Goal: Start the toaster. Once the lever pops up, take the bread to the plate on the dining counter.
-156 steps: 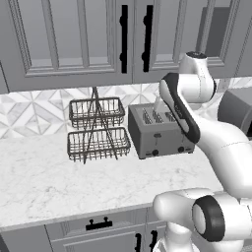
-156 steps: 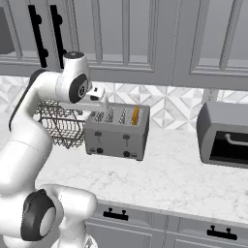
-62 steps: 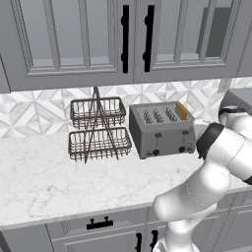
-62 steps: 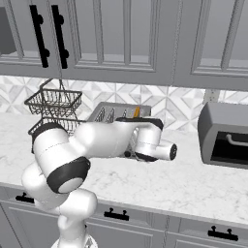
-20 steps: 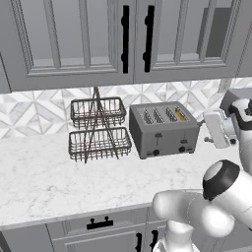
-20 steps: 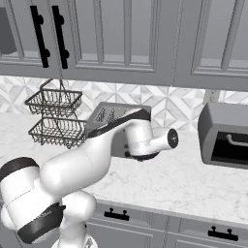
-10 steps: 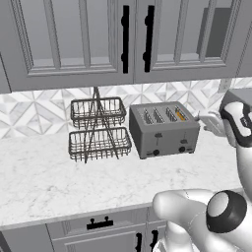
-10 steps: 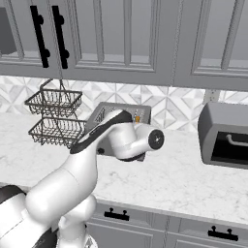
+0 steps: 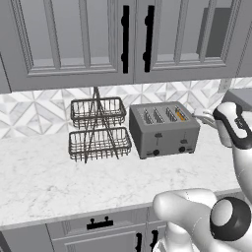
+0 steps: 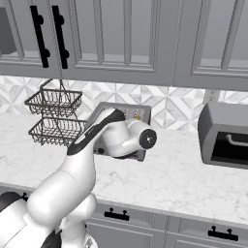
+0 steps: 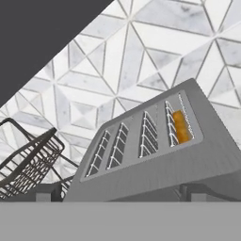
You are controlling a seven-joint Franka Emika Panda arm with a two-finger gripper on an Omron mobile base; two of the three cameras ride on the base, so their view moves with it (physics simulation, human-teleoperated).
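Gripper (image 9: 198,116) has swung back in toward the toaster (image 9: 164,129) from off to its side, fingers spread wide, holding nothing. The bread (image 11: 180,126) sits ahead of the fingertips, sunk in the end slot nearest them. Likely waiting for the lever to pop up.

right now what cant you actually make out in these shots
- Toaster front with its levers and knobs: right base view, hidden behind the arm.
- Bread: hand view, sunk in its slot, only the orange top edge shows.
- Wire basket rack: hand view, cut off by the left edge.
- Gripper: left base view, too small to judge the jaws.
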